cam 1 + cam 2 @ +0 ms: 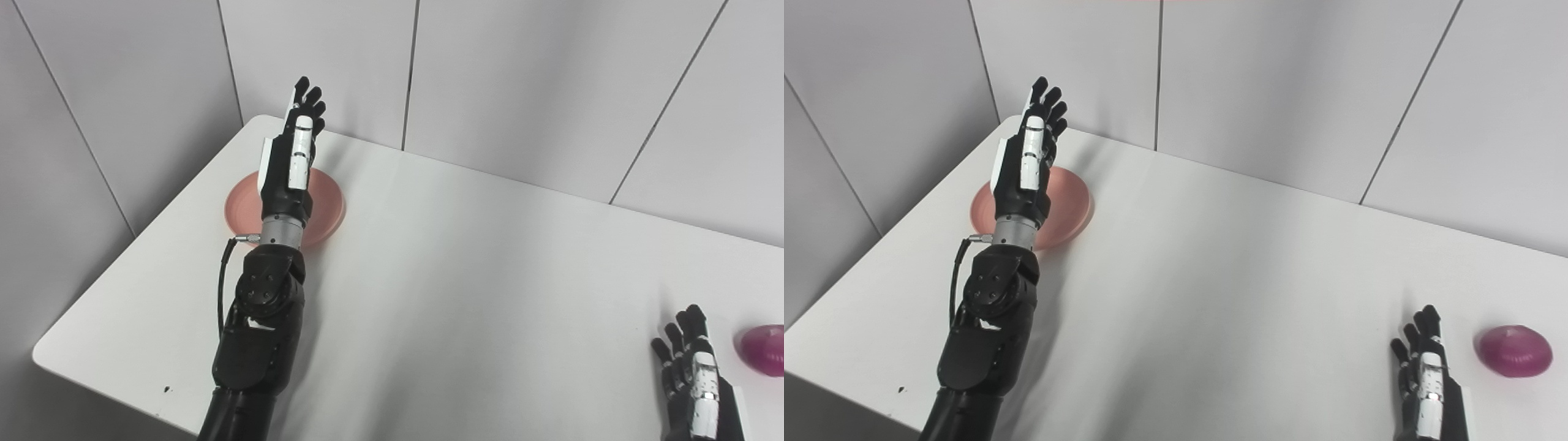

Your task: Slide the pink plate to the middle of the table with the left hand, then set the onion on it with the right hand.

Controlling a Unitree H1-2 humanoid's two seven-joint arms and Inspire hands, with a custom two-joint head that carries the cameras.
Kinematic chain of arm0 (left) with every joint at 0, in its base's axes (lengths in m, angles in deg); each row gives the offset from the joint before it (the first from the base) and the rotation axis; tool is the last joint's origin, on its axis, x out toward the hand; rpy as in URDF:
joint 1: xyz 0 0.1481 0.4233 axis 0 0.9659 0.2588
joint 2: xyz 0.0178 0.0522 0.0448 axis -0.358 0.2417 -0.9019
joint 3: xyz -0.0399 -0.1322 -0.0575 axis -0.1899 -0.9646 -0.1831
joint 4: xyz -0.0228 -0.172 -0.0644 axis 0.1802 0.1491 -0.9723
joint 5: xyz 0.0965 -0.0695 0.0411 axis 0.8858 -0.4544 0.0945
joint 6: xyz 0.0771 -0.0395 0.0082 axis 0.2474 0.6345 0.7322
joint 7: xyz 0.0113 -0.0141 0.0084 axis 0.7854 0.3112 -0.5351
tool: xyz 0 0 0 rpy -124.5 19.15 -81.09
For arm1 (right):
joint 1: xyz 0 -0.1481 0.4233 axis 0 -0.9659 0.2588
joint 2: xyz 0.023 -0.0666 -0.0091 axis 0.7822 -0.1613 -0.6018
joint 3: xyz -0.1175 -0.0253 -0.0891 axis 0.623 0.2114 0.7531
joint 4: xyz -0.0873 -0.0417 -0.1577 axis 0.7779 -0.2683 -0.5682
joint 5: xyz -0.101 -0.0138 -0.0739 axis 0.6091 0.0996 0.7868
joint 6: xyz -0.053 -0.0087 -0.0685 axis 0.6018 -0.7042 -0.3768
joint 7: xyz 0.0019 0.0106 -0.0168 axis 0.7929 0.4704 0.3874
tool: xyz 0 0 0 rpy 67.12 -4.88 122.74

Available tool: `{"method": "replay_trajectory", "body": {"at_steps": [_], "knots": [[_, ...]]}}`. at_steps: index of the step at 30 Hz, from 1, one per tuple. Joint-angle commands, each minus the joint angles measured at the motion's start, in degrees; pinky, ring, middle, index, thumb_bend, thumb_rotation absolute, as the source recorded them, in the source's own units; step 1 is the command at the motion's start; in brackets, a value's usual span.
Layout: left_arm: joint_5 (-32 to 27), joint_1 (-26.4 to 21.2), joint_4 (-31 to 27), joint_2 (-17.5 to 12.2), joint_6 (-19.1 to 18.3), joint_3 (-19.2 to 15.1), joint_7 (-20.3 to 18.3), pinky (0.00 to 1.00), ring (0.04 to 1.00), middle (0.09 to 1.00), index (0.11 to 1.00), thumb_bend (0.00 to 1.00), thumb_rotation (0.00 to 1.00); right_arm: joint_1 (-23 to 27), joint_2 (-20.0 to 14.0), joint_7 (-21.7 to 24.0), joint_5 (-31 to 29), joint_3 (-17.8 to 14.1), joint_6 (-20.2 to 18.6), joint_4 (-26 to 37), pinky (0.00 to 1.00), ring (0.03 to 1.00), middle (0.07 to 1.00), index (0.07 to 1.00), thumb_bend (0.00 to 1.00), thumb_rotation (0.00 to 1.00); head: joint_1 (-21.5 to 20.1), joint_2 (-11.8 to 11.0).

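A pink plate [327,202] lies near the table's far left corner. My left hand [297,144] hangs above the plate with fingers stretched out toward the far wall, open and holding nothing; its wrist and arm cover the plate's middle. A purple onion [1516,350] rests on the table at the near right. My right hand [1424,367] is just left of the onion, apart from it, open with fingers straight and nothing in it.
The white table [465,263] stretches between plate and onion. Grey wall panels [520,79] stand close behind the far edge and along the left. The table's near left corner [46,355] drops off to the left of my left arm.
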Motion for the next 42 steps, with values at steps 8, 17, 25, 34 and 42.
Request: {"method": "replay_trajectory", "body": {"at_steps": [8, 17, 25, 34, 42], "knots": [[0.0, -4.0, 0.1, -2.0, 1.8, -1.5, 1.6, 0.95, 0.960, 0.971, 0.963, 0.43, 1.00, 0.5, 0.0, 0.5, -0.3, -0.2, 1.2, -1.6, 1.00, 1.000, 1.000, 1.000, 0.45, 1.00, 0.1, -0.1], [0.1, -4.5, -0.2, -3.3, 0.4, -3.1, 2.3, 0.97, 0.976, 0.981, 0.961, 0.43, 1.00, 0.8, -0.2, 0.8, -0.6, -0.5, 1.2, -2.1, 1.00, 1.000, 1.000, 1.000, 0.46, 1.00, 0.6, -0.5], [-0.3, -5.7, 0.6, -4.3, -0.7, -4.5, 3.8, 0.96, 0.966, 0.973, 0.954, 0.41, 1.00, 0.8, -0.5, 1.3, -0.6, -0.5, 1.9, -2.8, 1.00, 1.000, 1.000, 1.000, 0.50, 1.00, 0.7, -0.6], [-0.3, -6.8, 3.5, -5.2, -0.4, -5.5, 5.1, 0.93, 0.954, 0.962, 0.933, 0.41, 1.00, 0.7, -0.4, 0.9, -0.1, -0.6, 1.9, -2.7, 1.00, 1.000, 1.000, 1.000, 0.55, 0.99, 1.1, -0.7], [-1.1, -6.8, 4.2, -5.8, -0.9, -7.0, 5.6, 0.93, 0.948, 0.953, 0.924, 0.38, 1.00, 0.8, -0.6, 1.4, -0.9, -0.8, 2.0, -3.0, 1.00, 1.000, 1.000, 1.000, 0.53, 0.99, 1.4, -0.7]]}}
